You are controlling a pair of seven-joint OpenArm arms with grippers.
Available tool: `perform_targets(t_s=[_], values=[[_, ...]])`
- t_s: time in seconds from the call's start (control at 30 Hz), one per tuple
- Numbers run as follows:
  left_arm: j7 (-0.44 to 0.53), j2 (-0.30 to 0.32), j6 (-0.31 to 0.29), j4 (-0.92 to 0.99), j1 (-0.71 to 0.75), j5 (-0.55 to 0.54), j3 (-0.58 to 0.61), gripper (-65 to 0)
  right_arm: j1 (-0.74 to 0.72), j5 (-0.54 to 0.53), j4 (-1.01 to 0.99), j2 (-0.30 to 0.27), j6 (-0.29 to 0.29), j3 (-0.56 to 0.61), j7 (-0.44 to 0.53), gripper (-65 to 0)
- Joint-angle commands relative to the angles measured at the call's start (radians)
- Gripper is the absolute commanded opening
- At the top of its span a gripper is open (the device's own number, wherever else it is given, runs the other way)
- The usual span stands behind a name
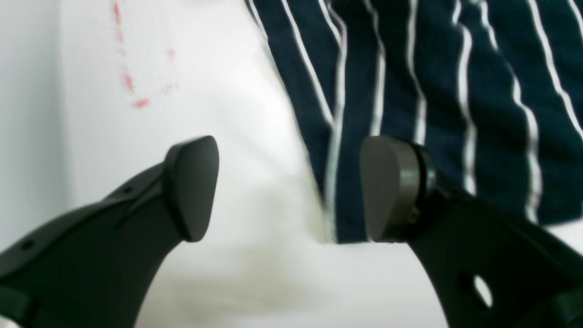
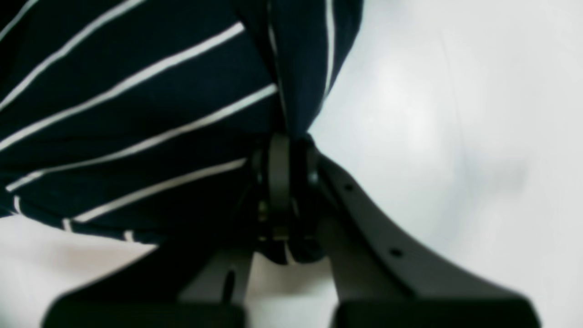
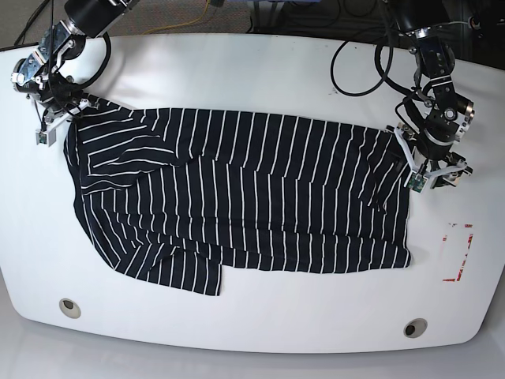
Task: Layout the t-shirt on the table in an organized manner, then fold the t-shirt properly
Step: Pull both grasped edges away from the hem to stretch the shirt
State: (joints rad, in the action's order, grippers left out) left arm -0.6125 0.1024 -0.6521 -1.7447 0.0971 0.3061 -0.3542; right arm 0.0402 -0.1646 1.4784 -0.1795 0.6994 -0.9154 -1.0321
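T-shirt [image 3: 245, 197] flat on white table [image 3: 260, 316]; right jaws clenching its corner, left jaws released.

Left wrist view: the left gripper [image 1: 289, 189] was held with its fingers [image 1: 193, 187] spread apart over the white tabletop [image 1: 218, 114]. The t-shirt [image 1: 432, 91] edge lay beside one finger. Red marks [image 1: 132, 84] were seen blurred.

Right tool [image 2: 284, 182] tips buried in t-shirt [image 2: 136, 114]

Base cam overhead, looks down on whole white smooth table [image 3: 260, 75]; both wrist cams close behind jaws, sharing black white-striped fabric t-shirt [image 3: 245, 197].
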Motion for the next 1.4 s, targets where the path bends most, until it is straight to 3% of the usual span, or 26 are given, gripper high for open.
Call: perform_targets(t_s=[0.0,0.37,1.37], values=[[0.012,0.006,0.008,0.005,-0.012,-0.009,-0.009,-19.3,0.002,0.017,0.011,-0.01,-0.001,-0.001,-0.021,-65.0],[0.012,0.007,-0.01,0.058,-0.007,-0.086,-0.03,-19.3,0.017,0.01,0.012,-0.01,-0.001,0.043,-0.021,-65.0],[0.016,0.004,-0.013,0.236,-0.012,-0.087,-0.067,-19.6,0.022,0.009,0.012,-0.013,-0.001,0.045,-0.021,-65.0]])
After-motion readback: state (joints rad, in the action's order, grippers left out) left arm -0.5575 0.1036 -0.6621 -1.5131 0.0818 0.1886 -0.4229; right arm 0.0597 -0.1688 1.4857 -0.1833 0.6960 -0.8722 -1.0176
